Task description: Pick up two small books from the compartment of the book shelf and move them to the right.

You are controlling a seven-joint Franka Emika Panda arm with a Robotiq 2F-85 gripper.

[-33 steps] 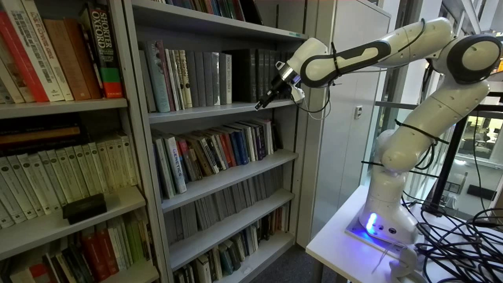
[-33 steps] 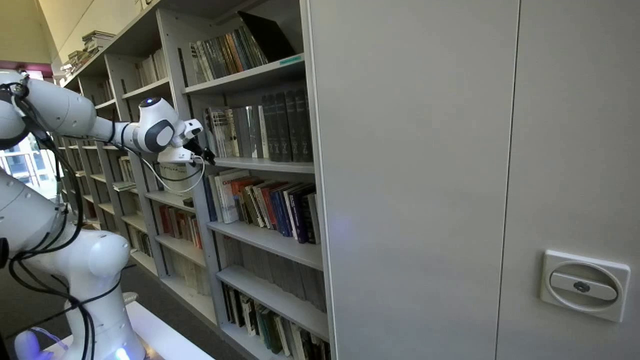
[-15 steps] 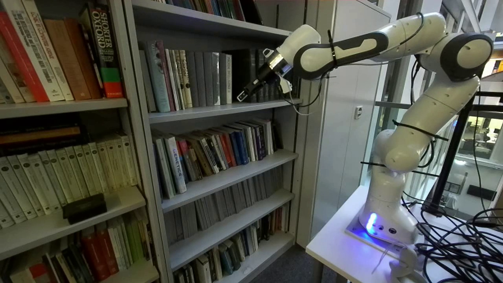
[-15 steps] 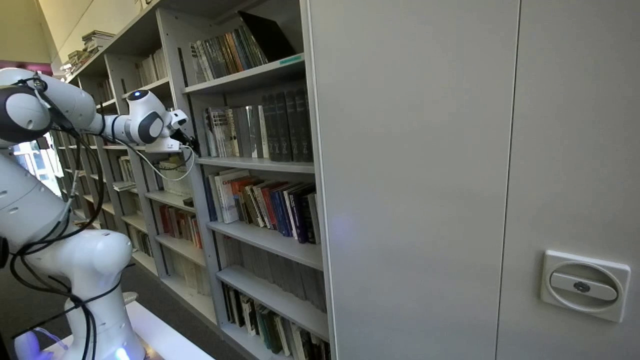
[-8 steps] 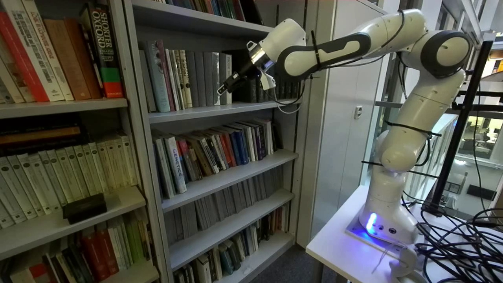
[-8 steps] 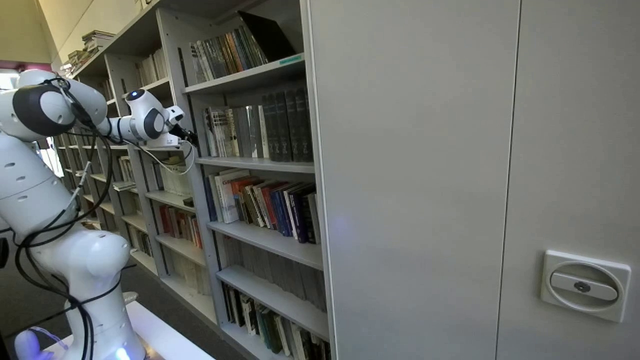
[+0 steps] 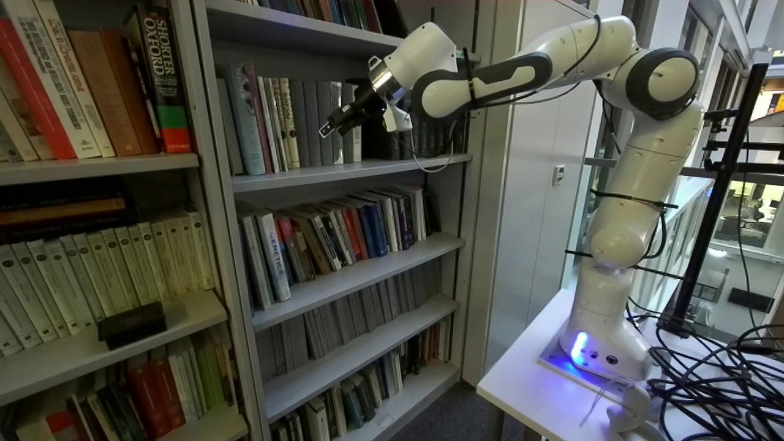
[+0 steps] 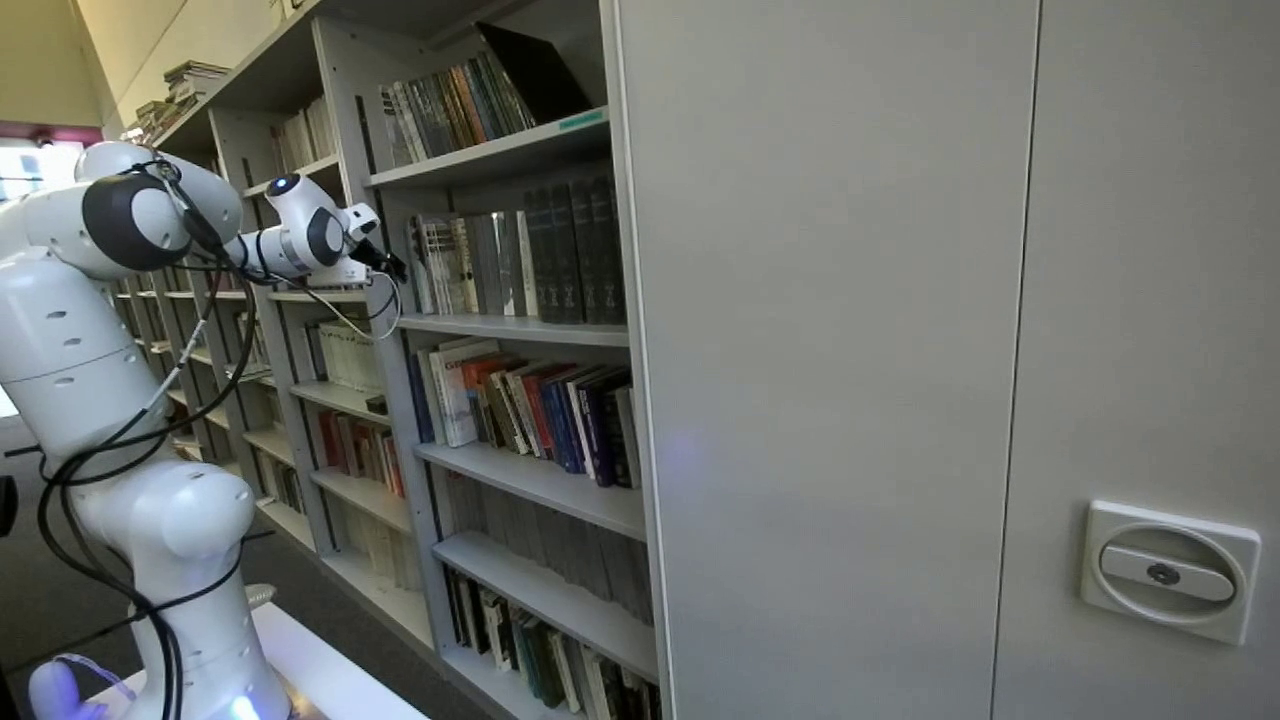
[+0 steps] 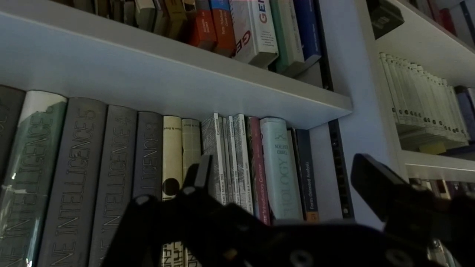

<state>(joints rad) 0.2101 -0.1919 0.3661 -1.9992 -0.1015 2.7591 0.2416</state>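
Arm [image 7: 661, 141] and gripper [image 9: 282, 167] have shifted left and slightly up in an exterior view since half a second ago; books [image 7: 297, 122] look unmoved. Jaws stand wide, fingers [image 9: 369, 178] hold nothing, no contact visible. Target compartment [image 7: 294, 176]: upper middle of that frame, on the book shelf [image 7: 367, 275], row of upright spines. Which pair is wanted: can't tell. Best guess from the aim: thin pale booklets [image 9: 241, 148] or the red book [image 9: 258, 163] beside them, centre of frame in the wrist view. Nothing pulled out yet; reads as line-up.

Doing it well: wrist view looks upside down (spine feet meet the shelf board [image 9: 167, 85] at upper frame), so the books' tops lie toward the bottom of frame, partly behind the gripper. Square the fingers to the spines first. Spread spans several spines; narrow to just the pair or neighbours come along. Row is packed tight, no obvious finger gap, so tipping the pair out by the top edges probably beats a straight pinch. Then grip, draw straight out, clear the board edge, carry right, presumably toward the dark volumes [image 8: 570, 255] at the row's right end in both exterior views. Pale blue book [image 9: 280, 167] next door could lean into the gap; check before backing off.
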